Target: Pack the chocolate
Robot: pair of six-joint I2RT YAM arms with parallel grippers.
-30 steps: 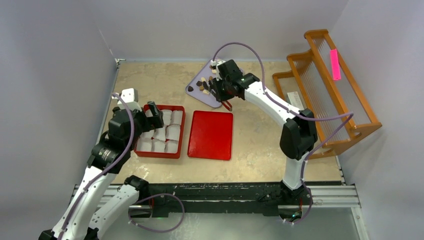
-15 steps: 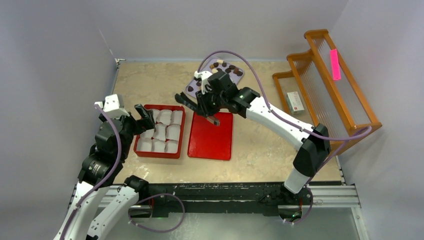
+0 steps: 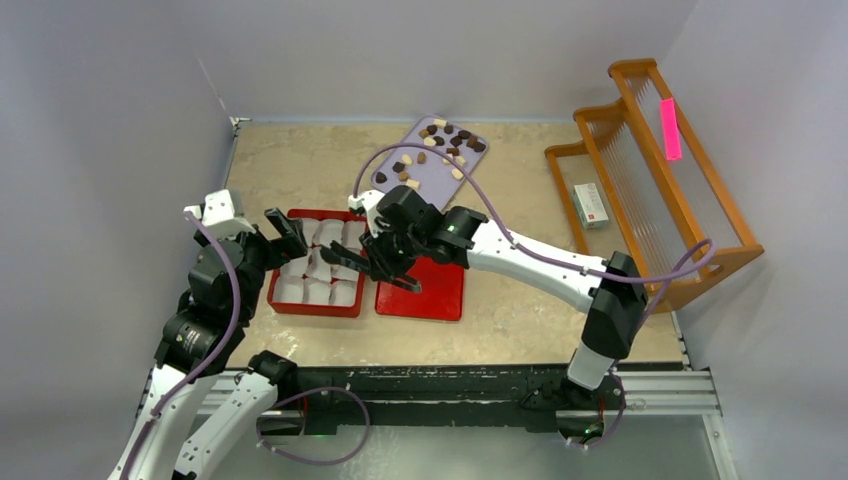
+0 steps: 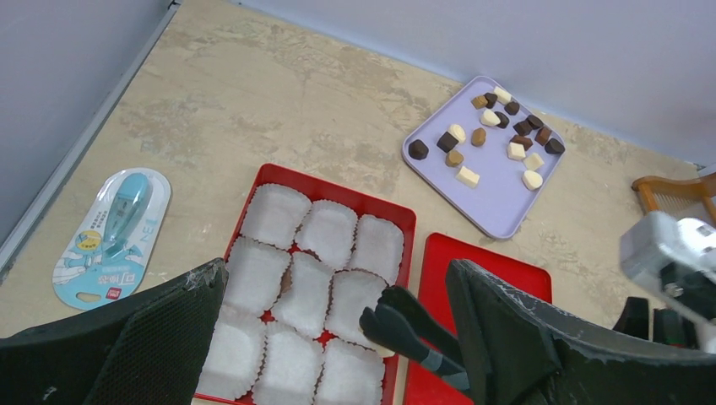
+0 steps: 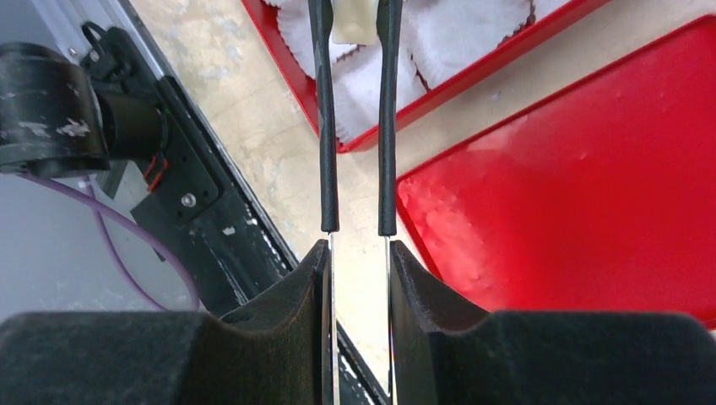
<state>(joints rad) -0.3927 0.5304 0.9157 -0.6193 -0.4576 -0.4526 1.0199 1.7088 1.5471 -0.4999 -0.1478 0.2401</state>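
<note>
Robotics lab test cell. Plain grey walls [image 3: 110, 120] box in a beige stone-patterned table [image 3: 300, 160]. A white-and-black left arm [image 3: 200, 330] and right arm [image 3: 540, 262] are bolted to a black metal rail [image 3: 450, 385] at the near edge and trail purple cables [image 3: 430, 146]. A wooden rack [image 3: 690, 200] stands as a staged prop.

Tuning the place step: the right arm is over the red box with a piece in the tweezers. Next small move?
Probably lower the tweezers toward the paper cups below, then release. The cream chocolate is pinched at their tips, over the red box.
</note>
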